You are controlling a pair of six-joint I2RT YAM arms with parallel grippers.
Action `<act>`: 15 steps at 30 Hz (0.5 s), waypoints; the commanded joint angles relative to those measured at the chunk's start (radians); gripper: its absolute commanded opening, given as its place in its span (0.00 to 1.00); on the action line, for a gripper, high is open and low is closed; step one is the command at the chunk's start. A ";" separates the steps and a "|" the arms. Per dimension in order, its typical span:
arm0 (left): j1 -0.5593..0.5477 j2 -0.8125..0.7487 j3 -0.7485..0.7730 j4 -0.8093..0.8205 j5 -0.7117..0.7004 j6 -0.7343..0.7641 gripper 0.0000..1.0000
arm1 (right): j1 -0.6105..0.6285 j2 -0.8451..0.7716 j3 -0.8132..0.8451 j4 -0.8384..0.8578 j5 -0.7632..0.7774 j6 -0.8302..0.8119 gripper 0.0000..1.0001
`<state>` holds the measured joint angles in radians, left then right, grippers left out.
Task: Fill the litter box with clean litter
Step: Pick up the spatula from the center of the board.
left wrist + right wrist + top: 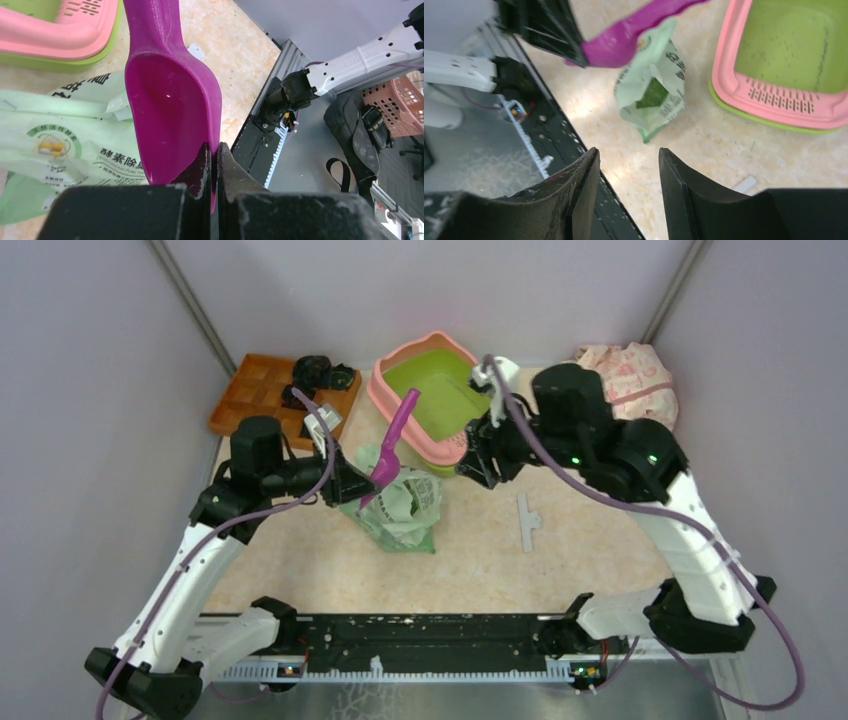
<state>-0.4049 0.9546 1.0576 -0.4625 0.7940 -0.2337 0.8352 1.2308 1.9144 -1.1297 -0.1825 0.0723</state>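
The left gripper (214,150), clamped on the rim of the empty scoop (170,110) above the open bag (405,505), should dig deep, lift level and tip into the nearly bare litter box (430,385) just behind, the right gripper (629,152) hanging partly open nearby.

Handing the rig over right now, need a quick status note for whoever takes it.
Left gripper shut on the purple scoop, which is empty, above the bag.
Right gripper open, holding nothing, near the litter box.
Litter shows in the bag's open mouth; the basin has only specks.
Done: scoop in hand. Left: all the filling.
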 commanded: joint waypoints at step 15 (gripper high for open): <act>-0.321 0.071 0.195 -0.385 -0.529 0.104 0.00 | 0.010 0.165 0.061 -0.006 0.075 -0.342 0.48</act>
<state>-0.6994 1.0145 1.1904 -0.7727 0.3481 -0.1661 0.8379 1.5009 1.9430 -1.1767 -0.1257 -0.1257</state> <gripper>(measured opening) 0.026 0.469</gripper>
